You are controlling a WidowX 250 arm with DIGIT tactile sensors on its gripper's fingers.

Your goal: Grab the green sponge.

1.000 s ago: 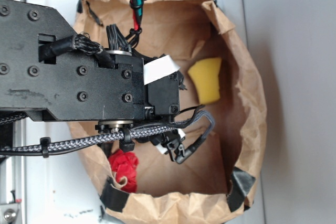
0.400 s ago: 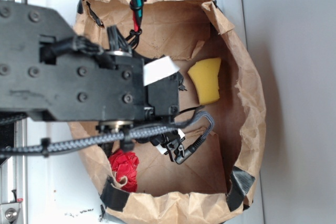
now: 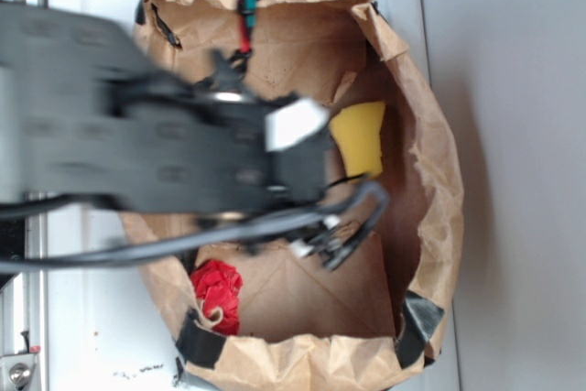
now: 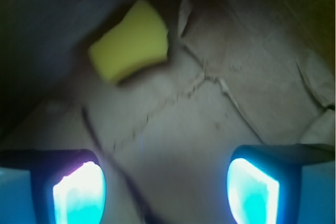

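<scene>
The green sponge, a yellow foam block with one concave side, lies on the floor of the brown paper bag near its right wall. In the wrist view the sponge sits at the upper left, well ahead of the fingertips. My gripper is open, its two glowing pads wide apart with only bag floor between them. In the exterior view the black arm and wrist reach from the left over the bag and are motion-blurred, with the wrist's front end close beside the sponge; the fingers are hidden below.
A red wrinkly lump rests in the bag's lower left corner. The bag's crumpled walls ring the space, with black tape at its corners. Cables hang from the wrist. The bag stands on a white surface.
The arm has swung to the right and slightly up toward the sponge, now blurred by motion. The sponge and the red lump have not moved.
</scene>
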